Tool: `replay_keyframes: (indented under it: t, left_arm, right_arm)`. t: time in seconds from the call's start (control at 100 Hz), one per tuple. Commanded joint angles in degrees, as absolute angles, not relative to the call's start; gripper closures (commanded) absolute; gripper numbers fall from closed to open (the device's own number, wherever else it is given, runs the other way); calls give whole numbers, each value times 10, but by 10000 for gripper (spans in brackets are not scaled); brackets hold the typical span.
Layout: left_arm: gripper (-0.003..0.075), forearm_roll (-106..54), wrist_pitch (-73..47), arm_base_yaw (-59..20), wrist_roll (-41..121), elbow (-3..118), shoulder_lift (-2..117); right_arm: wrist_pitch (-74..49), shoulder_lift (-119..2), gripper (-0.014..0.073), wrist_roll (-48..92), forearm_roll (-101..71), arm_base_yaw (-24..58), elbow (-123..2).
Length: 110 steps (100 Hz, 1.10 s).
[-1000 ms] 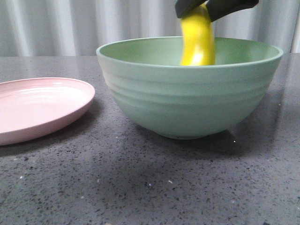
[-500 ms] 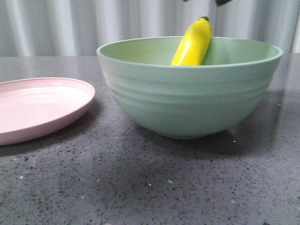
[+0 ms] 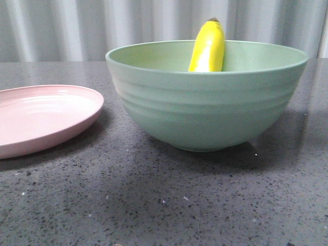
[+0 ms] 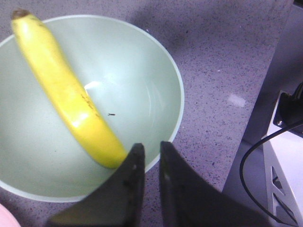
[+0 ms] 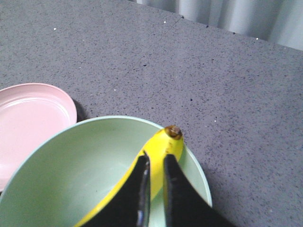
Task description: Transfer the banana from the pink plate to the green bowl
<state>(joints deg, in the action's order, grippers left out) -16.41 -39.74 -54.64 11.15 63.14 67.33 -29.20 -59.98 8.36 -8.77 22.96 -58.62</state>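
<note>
Grey speckled countertop [image 3: 169, 205] backed by a pale pleated curtain [image 3: 61, 28]. One green bowl [image 3: 205, 107] stands beside one pink plate [image 3: 41, 118], apart from it; the plate is bare. One banana [image 3: 207, 48] leans inside the bowl, lower end on the bowl floor, dark tip [image 5: 174, 131] rising above the rim. Left gripper [image 4: 147, 153] and right gripper [image 5: 155, 165] each hang above the bowl, fingers nearly pressed together with a narrow gap, grasping nothing. A white unit with black cable [image 4: 284, 156] sits beyond the counter edge.
</note>
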Motion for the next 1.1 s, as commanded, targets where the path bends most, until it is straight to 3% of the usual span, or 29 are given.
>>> replay_keyframes:
  t: [0.0, 0.4, 0.7, 1.09]
  left_arm:
    - [741, -175, -364, -551, 112, 651, 647]
    - [741, -174, -320, -551, 114, 583, 511]
    - [741, -145, -212, -551, 114, 421, 296]
    - [741, -145, -184, -551, 114, 240, 38]
  right_arm:
    - [-282, -564, 665, 90, -81, 226, -601]
    - [-208, -364, 665, 90, -81, 226, -449]
    - [-127, -185, 665, 90, -81, 226, -301]
    - [-90, -34, 665, 90, -81, 226, -179]
